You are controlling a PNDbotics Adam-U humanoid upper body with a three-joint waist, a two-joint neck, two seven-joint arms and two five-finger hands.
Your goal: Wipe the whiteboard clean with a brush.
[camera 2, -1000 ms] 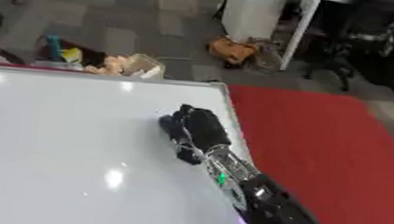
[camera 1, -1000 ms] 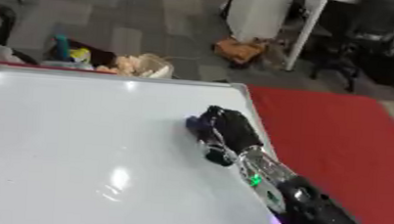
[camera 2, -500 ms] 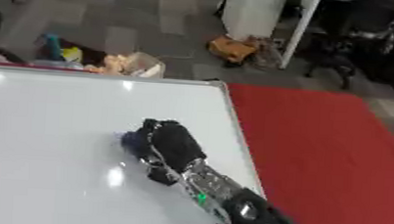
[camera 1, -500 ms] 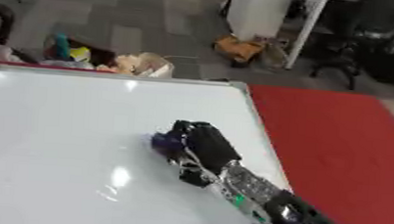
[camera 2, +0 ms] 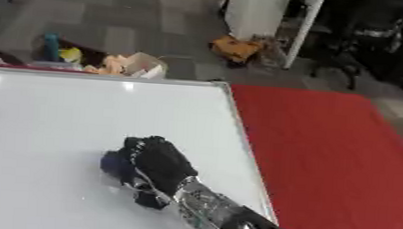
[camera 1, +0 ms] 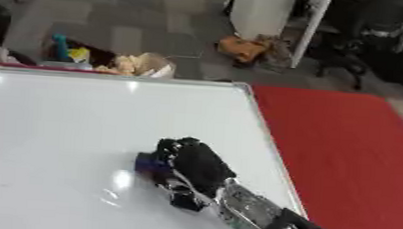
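1. Since a second ago the right hand has swept leftward and toward the near edge across the whiteboard, from beside the board's right frame to well inside the white surface.
2. The brush, a dark blue block, has travelled with it and now lies flat on the board, showing only at the hand's left side.
3. The whiteboard lies flat and fills the left and middle of both views; ceiling lights glint on it near the hand and along the far edge. No marks can be made out on the white surface.
4. A red desk surface runs along the board's right frame, bare where it shows.
5. Beyond the far edge, on the grey floor, stand a box of bright oddments, an orange-brown bundle at the foot of a white cabinet, and a black office chair.
6. Nothing lies on the board in the brush's way.
7. The black fingers are curled over the top of the brush and clamped on it, with the silver forearm running off toward the lower right.
8. The left hand shows in neither view.
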